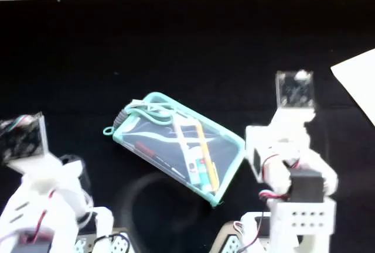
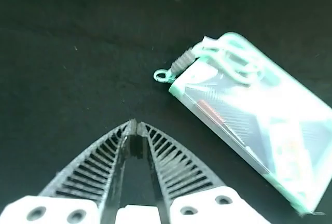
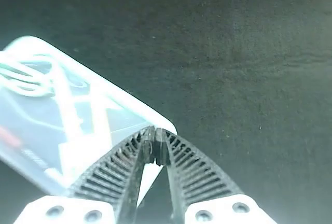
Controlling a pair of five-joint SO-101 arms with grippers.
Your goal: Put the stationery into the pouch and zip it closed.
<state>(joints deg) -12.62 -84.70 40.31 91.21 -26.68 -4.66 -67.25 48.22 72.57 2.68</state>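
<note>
Surface: black cloth table (image 1: pixel 187 36), with a pale wall strip along the far edge.
High view, pouch: clear plastic pouch with mint-green trim (image 1: pixel 176 147) lies flat mid-table, skewed, between the two arms and touching neither.
High view, contents: stationery (image 1: pixel 199 156) is already inside. A yellow pencil, a red pen and white-and-teal sticks show through the wall.
High view, arms: left arm (image 1: pixel 41 200) and right arm (image 1: pixel 293 165) stand at the near edge, both apart from the pouch. A white paper sheet (image 1: pixel 357 83) lies at the table edge beyond the right arm.
Left wrist view, tool: left gripper (image 2: pixel 133 126) has its fingers pressed together with nothing between them, over bare cloth near the pouch.
Left wrist view, zip: grey zip slider (image 2: pixel 181 64) with a mint ring pull (image 2: pixel 162 75) sits at the pouch corner nearest this gripper. It looks run to the end, but I cannot confirm the seam is sealed.
Right wrist view, tool: right gripper (image 3: pixel 155 131) is clenched and empty, tips by the opposite pouch corner. Cannot tell if they touch it.
Risk 1: if the zip is short of its stop, tugging the ring with the pouch unpinned would likely drag the light pouch over the cloth.
Risk 2: clenched tips nudging a corner could spin it.
Risk 3: a pen end under the teeth could jam the slider.
</note>
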